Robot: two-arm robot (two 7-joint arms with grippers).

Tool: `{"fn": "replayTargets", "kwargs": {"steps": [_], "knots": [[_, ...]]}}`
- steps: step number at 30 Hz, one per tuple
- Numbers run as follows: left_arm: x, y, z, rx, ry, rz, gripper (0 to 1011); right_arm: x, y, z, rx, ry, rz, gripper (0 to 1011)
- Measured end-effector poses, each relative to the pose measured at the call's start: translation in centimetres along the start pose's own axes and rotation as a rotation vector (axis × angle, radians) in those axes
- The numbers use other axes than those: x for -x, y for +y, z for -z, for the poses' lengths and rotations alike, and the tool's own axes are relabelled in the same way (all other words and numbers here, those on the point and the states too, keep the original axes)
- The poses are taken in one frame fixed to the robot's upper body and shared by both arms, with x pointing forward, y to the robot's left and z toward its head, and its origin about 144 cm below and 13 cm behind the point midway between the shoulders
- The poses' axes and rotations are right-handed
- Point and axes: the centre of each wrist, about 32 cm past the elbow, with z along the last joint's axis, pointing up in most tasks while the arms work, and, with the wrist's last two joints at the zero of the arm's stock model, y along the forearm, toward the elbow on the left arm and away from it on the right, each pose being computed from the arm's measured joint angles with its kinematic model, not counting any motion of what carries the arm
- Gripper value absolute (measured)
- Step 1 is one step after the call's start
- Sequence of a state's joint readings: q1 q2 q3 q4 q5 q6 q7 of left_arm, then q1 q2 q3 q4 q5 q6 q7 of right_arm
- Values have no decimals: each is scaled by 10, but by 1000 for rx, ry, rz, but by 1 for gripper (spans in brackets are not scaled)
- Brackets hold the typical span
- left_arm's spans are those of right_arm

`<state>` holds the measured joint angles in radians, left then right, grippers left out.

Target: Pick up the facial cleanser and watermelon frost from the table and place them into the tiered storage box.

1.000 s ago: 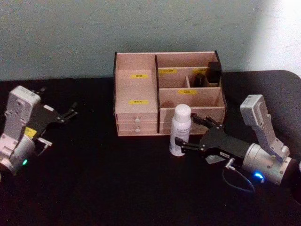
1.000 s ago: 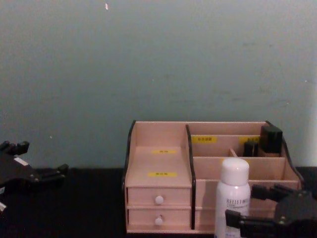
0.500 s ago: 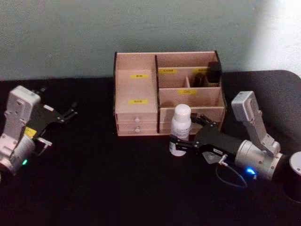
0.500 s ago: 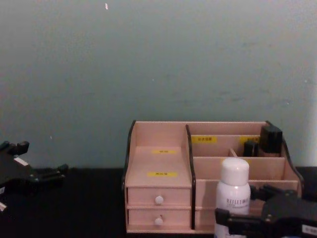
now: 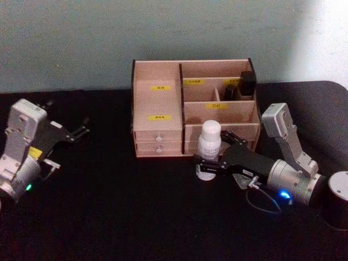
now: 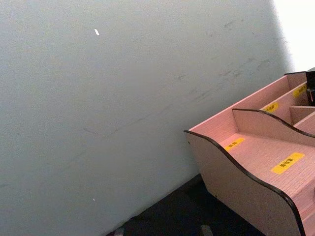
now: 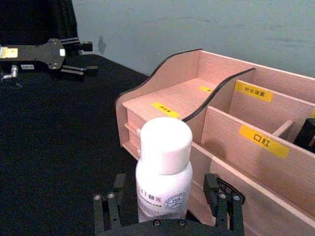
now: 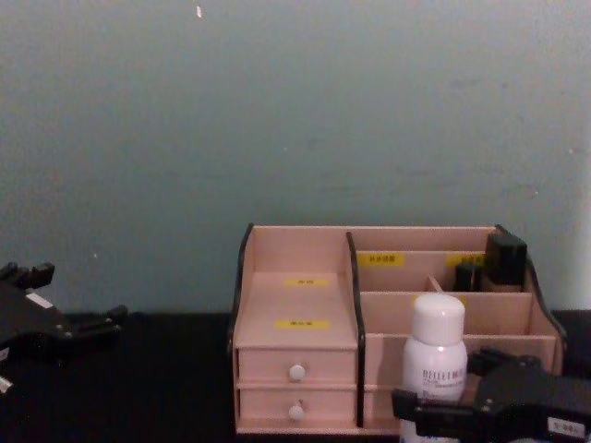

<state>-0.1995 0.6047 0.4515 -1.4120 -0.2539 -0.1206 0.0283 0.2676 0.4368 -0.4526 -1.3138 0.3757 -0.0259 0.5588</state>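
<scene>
The right gripper [image 8: 441,386], apparently open, brackets the facial cleanser [image 8: 434,362] before the tiered storage box [image 8: 295,277].

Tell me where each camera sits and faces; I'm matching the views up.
Head: high up, looking down at the tiered storage box and facial cleanser; left gripper parked left, right gripper around the cleanser.
Chest: low, looking across at the box's front; both grippers at lower corners.
Left wrist: faces wall and box side.
Right wrist: faces the cleanser between its open jaws.
All four share the box.

Smooth white plastic facial cleanser [image 5: 209,148], pale matt wooden tiered storage box [image 5: 157,102], matt black table [image 5: 136,217]
</scene>
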Motion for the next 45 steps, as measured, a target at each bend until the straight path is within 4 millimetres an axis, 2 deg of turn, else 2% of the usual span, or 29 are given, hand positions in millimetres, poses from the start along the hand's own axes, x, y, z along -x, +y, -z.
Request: {"fn": "replayTargets", "kwargs": {"steps": [11,13,19,22,23,27,45], "knots": [[0,0,0,0,0,0,1001,0,0,0,-1,0,1,1003],[0,0,0,0,0,0,1001,0,0,0,-1,0,2,978],[0,0,0,0,0,0,1001,0,-1,0,-1,0,2,842],[0,0,0,0,0,0,1001,0,-1,0,-1,0,3,717],[0,0,0,0,0,0,1001,0,-1,0,-2,0,3,717],[0,0,0,0,0,0,1001,0,-1,0,-2,0,3,596],[0,0,0,0,0,0,1001,0,-3,-3,-11,-8,-14,589]]}}
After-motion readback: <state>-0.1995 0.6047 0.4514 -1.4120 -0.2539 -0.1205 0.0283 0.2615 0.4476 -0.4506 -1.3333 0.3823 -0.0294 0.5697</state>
